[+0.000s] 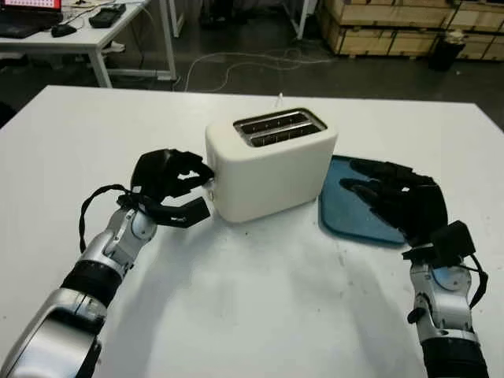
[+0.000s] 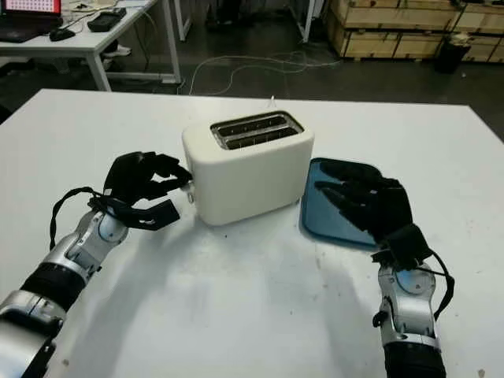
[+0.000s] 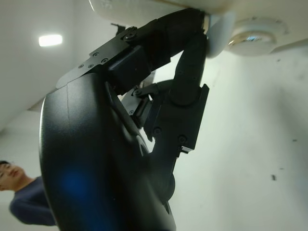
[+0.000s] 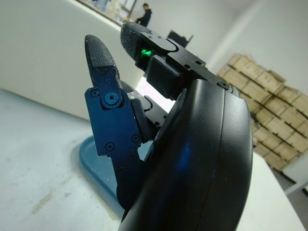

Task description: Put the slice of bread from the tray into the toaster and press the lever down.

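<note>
A cream two-slot toaster [image 1: 268, 169] stands at the middle of the white table. I cannot tell what is in its dark slots [image 1: 279, 126]. My left hand [image 1: 201, 189] is at the toaster's left end with its fingers curled. One fingertip [image 3: 195, 43] touches the white lever [image 3: 216, 29], and the thumb sits lower, beside the toaster's base. A blue tray [image 1: 342, 220] lies to the right of the toaster, and the part I see holds no bread. My right hand [image 1: 374, 189] hovers open over the tray, also seen in the right wrist view [image 4: 103, 53].
A round dial [image 3: 252, 41] sits beside the lever. The toaster's cord [image 1: 279, 98] runs off the table's far edge. Beyond are a desk [image 1: 79, 35], stacked crates [image 1: 409, 24] and floor cables. A person [image 3: 17, 192] stands off to the left.
</note>
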### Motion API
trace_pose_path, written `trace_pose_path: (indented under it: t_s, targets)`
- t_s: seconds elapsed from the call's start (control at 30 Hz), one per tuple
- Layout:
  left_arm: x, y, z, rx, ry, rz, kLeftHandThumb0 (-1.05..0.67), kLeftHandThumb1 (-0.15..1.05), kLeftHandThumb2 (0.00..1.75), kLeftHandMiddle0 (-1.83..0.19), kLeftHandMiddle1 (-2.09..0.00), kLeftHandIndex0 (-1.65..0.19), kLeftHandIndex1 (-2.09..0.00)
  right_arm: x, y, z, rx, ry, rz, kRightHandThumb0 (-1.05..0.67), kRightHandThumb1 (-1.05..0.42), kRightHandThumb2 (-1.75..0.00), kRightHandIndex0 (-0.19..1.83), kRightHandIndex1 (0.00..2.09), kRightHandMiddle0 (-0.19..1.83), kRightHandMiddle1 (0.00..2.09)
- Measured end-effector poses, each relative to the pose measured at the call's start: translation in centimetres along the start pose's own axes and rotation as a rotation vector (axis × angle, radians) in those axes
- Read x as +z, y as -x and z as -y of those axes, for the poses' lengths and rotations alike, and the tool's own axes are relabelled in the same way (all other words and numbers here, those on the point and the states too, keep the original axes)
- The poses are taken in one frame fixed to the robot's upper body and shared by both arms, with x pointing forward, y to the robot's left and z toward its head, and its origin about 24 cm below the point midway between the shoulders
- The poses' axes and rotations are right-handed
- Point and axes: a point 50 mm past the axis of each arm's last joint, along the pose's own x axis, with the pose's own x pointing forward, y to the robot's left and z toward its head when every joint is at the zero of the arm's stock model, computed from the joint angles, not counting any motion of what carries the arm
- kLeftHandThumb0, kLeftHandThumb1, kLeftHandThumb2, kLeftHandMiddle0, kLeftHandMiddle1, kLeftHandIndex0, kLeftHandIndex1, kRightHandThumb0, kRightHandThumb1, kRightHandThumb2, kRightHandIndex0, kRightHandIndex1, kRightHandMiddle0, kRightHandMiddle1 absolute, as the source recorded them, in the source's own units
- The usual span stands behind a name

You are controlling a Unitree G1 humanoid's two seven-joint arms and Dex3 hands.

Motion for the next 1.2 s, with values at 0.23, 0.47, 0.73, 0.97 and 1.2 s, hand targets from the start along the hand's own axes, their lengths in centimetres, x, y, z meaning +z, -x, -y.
trace_pose_path:
  t_s: [0.23, 0.47, 0.73, 0.97, 1.2]
  targets:
    - [0.8, 2.2, -0.9, -0.014, 0.044, 0.004, -0.35, 0.92, 0.19, -0.81, -1.27, -1.01, -0.46, -0.1, 0.0, -0.1, 0.0, -0.007, -0.01, -0.46, -0.85, 0.0, 1.1, 0.0, 1.03, 0.0]
    - [1.2, 3.2, -1.6, -0.016, 0.056, -0.014, -0.28, 0.92, 0.15, -0.81, -1.35, -0.94, -0.66, -0.3, -0.1, -0.5, -0.001, -0.024, -0.019, -0.48, -0.85, 0.0, 1.11, 0.01, 1.03, 0.0]
    - [1.3, 3.4, -1.9, 0.0, 0.082, -0.03, -0.26, 0.9, 0.15, -0.82, -1.35, -0.9, -0.72, -0.6, -0.3, -0.7, -0.003, -0.039, -0.026, -0.44, -0.85, 0.0, 1.11, 0.01, 1.03, 0.0]
    - [1.6, 3.9, -3.3, 0.073, 0.049, -0.012, -0.26, 0.92, 0.12, -0.8, -1.41, -0.88, -0.77, -0.5, -0.5, -0.7, -0.001, -0.041, -0.022, -0.45, -0.84, 0.0, 1.09, 0.0, 1.01, 0.0]
    - [4.2, 4.3, -6.5, 0.202, 0.043, 0.137, -0.3, 0.92, 0.17, -0.79, -1.44, -0.86, -0.87, 0.1, -1.8, -0.7, 0.016, -0.033, 0.013, -0.44, -0.85, 0.0, 1.09, 0.0, 0.99, 0.0]
